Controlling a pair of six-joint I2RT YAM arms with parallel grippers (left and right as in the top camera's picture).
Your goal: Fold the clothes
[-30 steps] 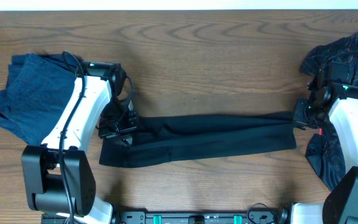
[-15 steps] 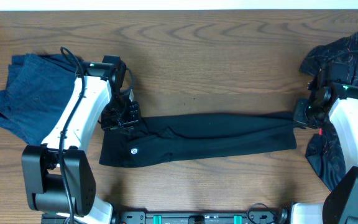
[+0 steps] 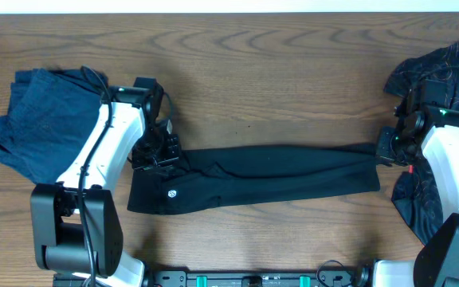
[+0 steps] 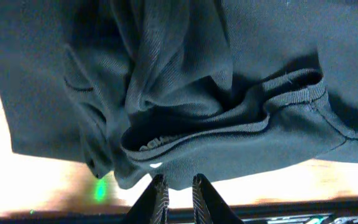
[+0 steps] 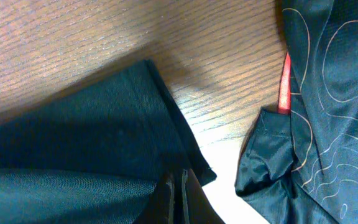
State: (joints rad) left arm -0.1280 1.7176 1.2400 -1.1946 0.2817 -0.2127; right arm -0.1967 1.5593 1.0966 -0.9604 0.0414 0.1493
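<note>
Clothes sit in three lots across the desk (image 3: 277, 80), and I take them from the left of the overhead frame. The dark blue garments (image 3: 34, 119) lie heaped at the left edge, well apart from the work. The left arm (image 3: 102, 151) reaches up from the bottom left and bends inward, bringing the left hand (image 3: 159, 155) above the upper left corner of the black shirt (image 3: 277, 171). The shirt is a long, narrow band across the middle of the desk, with its white round logo (image 3: 173, 192) showing near the left end. In the left wrist view the fingers stand almost together just below the bunched collar (image 4: 197, 134), and I cannot tell whether any cloth is caught between them. At the far end, the right arm (image 3: 453, 167) comes up along the right edge with the right hand (image 3: 385, 147) low at the shirt's upper right corner. Its fingers are pressed together, and I judge them to be on the shirt's end. The swirl-lined garment (image 3: 445, 68) is piled in the upper right and trails down under that arm, near the shirt's end but not on it. My reading is that the band is lying still before the next fold. To do it well, I would hold the right end steady and draw the left corner outward until the collar bunching smooths. I would keep both hands low so the cloth slides and does not lift, and keep the pull level so the band stays straight.
</note>
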